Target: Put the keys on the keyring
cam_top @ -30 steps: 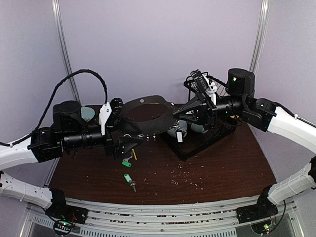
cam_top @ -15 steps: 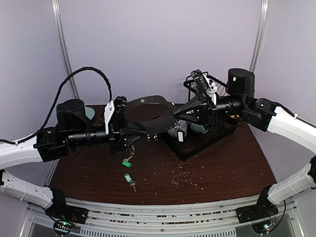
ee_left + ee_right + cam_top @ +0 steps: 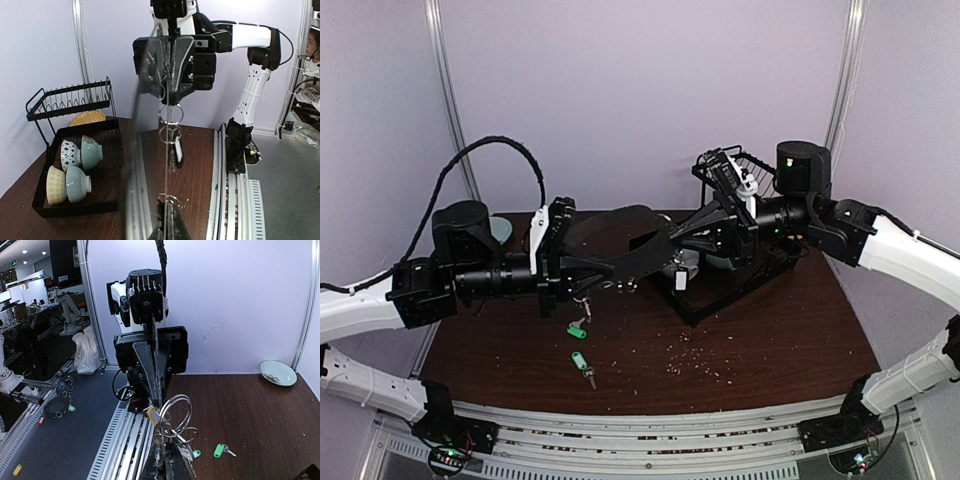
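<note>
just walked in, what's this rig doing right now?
Both arms meet in mid-air over the dark wooden table. The left pincer and right pincer each appear shut on the dark, flat keyring, held between them, with a hanging key below it. A green-tagged key and a second green-tagged key lie on the table, not yet on the ring.

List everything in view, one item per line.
keyring: one, dark flat band with small silver rings, between both grippers
yellow-headed key: one, yellow, hanging at the keyring
green-tagged keys: two, green, on the table below the left gripper
dish rack: one, black, table's far right
bowls: four, patterned, pale green, yellow, blue-grey, in the rack
plate: one, yellow, in the rack
small dish: one, pale green, far left corner
table: one, dark brown
left gripper: black, gripping the keyring
right gripper: black, gripping the keyring
</note>
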Available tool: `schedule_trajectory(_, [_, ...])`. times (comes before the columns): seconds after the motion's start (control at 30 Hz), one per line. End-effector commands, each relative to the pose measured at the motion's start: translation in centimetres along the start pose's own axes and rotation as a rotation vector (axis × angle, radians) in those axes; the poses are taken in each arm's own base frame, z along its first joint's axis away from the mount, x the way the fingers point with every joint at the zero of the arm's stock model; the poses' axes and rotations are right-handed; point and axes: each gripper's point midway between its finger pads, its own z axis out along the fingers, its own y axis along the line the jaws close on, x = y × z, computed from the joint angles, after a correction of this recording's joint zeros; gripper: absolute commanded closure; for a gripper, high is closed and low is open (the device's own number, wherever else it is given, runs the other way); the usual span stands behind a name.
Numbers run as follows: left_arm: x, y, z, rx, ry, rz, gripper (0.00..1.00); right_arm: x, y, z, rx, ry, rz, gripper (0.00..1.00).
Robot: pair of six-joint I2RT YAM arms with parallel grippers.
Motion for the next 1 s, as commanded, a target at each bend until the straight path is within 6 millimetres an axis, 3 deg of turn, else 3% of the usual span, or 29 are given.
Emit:
schedule_trajectory(0.0, [-2.2,-0.5,-1.0,0.014,-0.078,0.043,1.00,-0.6,0.1,-0.3,0.013,-0.014,-0.015,1.00])
schedule_trajectory(0.23, [-1.3,1.6,-0.6,-0.102,-0.056,-0.003,1.00,-0.4,-0.5,-0.1,0.031,-0.018,-0.001,1.00])
schedule_trajectory(0.33, [-0.7,2.4,-0.1,-0.144,-0.062,-0.036,1.00,-0.5,-2.3,0.2,0.106,-0.041,0.030,0.98])
schedule_trajectory(0.37, [-0.5,2.8,0.1,-0.160,-0.071,-0.049,1.00,-0.5,-3.1,0.3,0.146,-0.050,0.052,0.89])
schedule_trajectory(0.43, [-0.2,3.4,0.3,-0.195,-0.092,-0.066,1.00,-0.2,-4.7,0.2,0.223,-0.056,0.089,0.60])
schedule_trajectory(0.5, [-0.3,4.3,0.2,-0.248,-0.115,-0.076,1.00,0.3,-6.2,-0.1,0.308,-0.058,0.124,0.47])
schedule_trajectory(0.63, [-1.3,5.4,-0.4,-0.309,-0.185,-0.081,1.00,1.3,-8.5,-1.6,0.482,-0.044,0.161,0.35])
schedule_trajectory(0.73, [-1.5,5.6,-0.4,-0.323,-0.202,-0.083,1.00,1.9,-10.1,-3.4,0.628,-0.032,0.175,0.32])
schedule_trajectory(0.97, [-0.4,6.9,-0.5,-0.402,-0.170,-0.109,1.00,1.6,-11.3,-7.3,0.841,-0.041,0.152,0.20])
